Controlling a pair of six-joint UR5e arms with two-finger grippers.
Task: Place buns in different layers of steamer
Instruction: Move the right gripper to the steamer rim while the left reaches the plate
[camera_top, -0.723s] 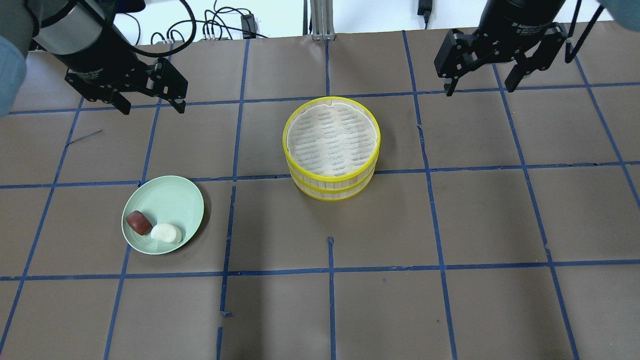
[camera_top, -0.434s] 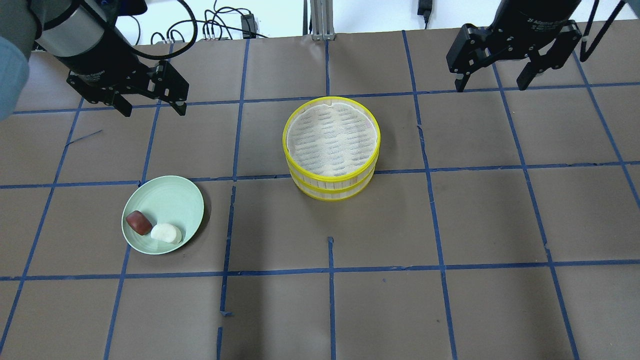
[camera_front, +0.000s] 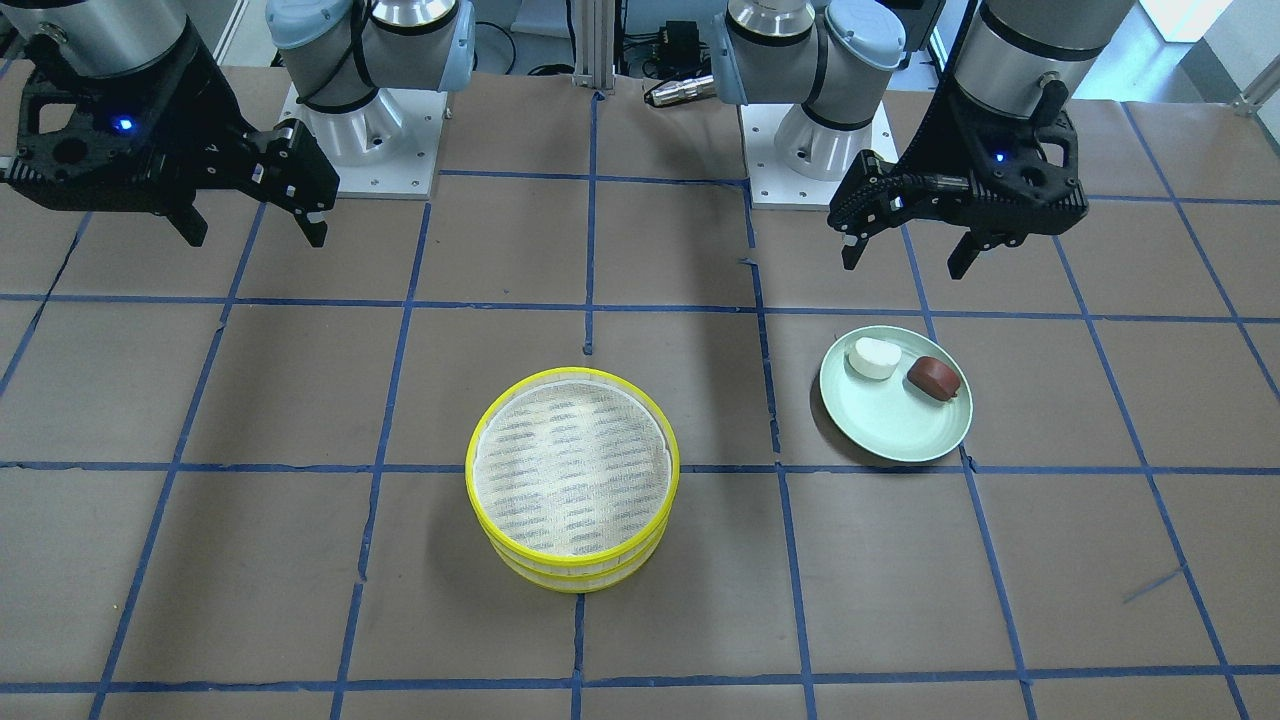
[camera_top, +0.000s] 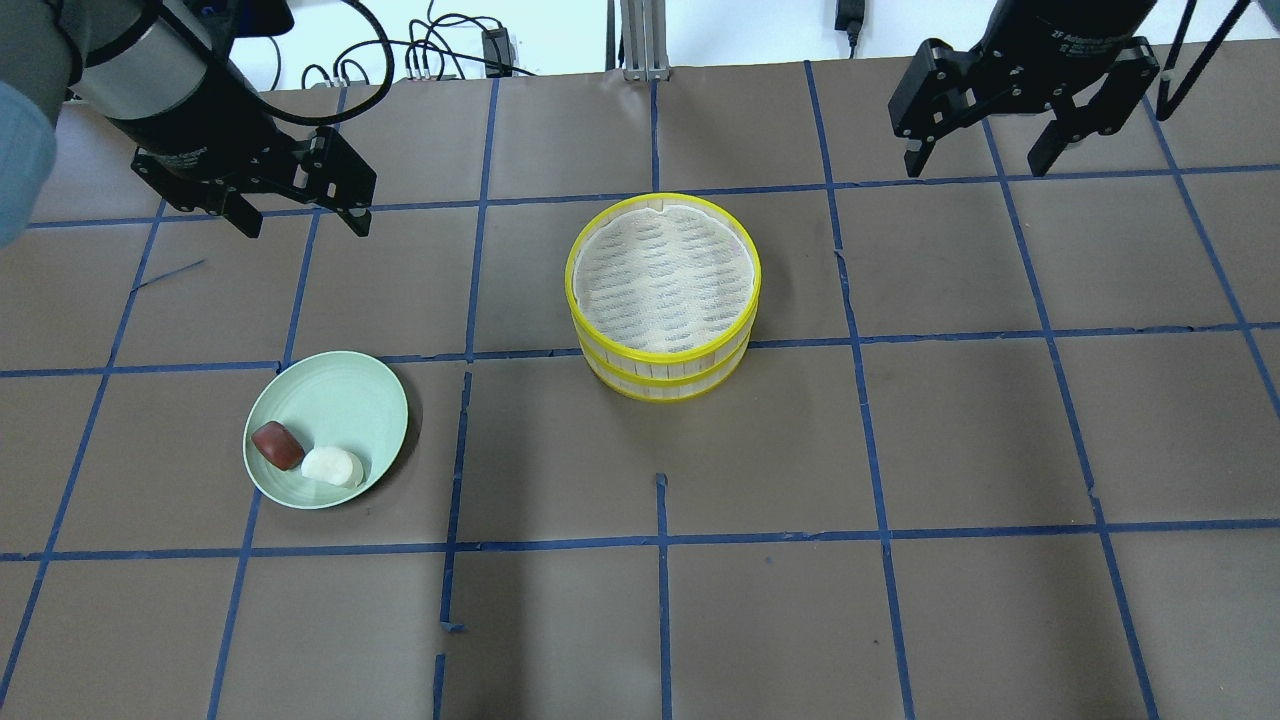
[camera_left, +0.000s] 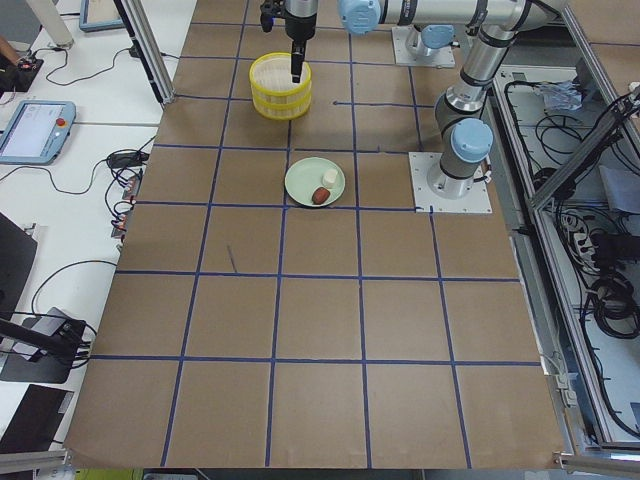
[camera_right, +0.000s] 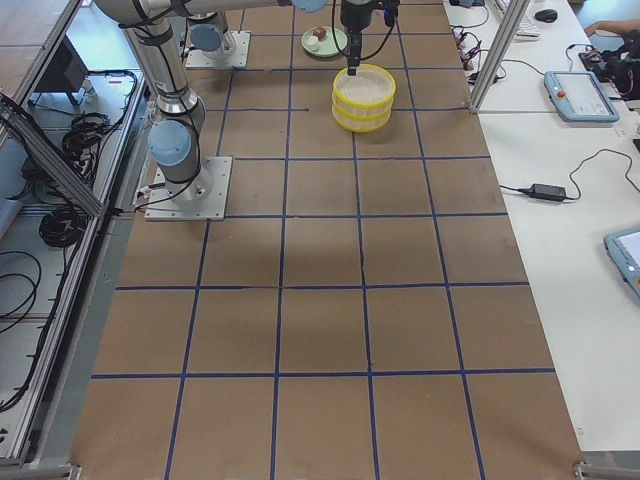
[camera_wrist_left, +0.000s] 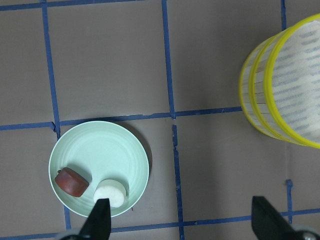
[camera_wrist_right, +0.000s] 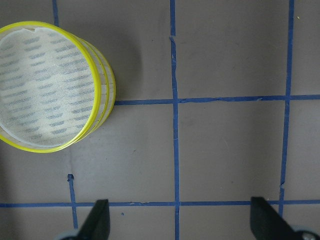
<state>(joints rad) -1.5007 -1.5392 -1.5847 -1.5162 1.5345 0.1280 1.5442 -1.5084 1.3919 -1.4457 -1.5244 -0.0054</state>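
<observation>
Both buns are found on the pale green plate (camera_top: 345, 395), on the robot's left half of the table (camera_top: 900, 450). The white bun (camera_top: 332, 466) and the reddish-brown bun (camera_top: 278, 445) are set side by side, touching or nearly so, close to the rim on the side toward the robot's base, and neither has yet been taken up. The steamer (camera_top: 662, 372) is placed at the middle of the table, well apart from the plate, with its upper layer (camera_top: 662, 270) stacked squarely on the lower layer (camera_top: 668, 388). The upper mesh floor is shown bare, while the lower floor is covered by it and cannot be checked. Because of that stacking, it is judged that the upper layer must be lifted off before a bun can be laid below. The left gripper (camera_top: 303, 222) is held high with its fingers spread and nothing between them. In its wrist view the plate and buns are framed directly beneath, so it is probably stationed there as the nearer arm for picking. The right gripper (camera_top: 975, 168) is likewise held aloft, spread and empty, over the robot's right side, with the steamer seen off to one side below. It is probably reserved for handling the layers.
</observation>
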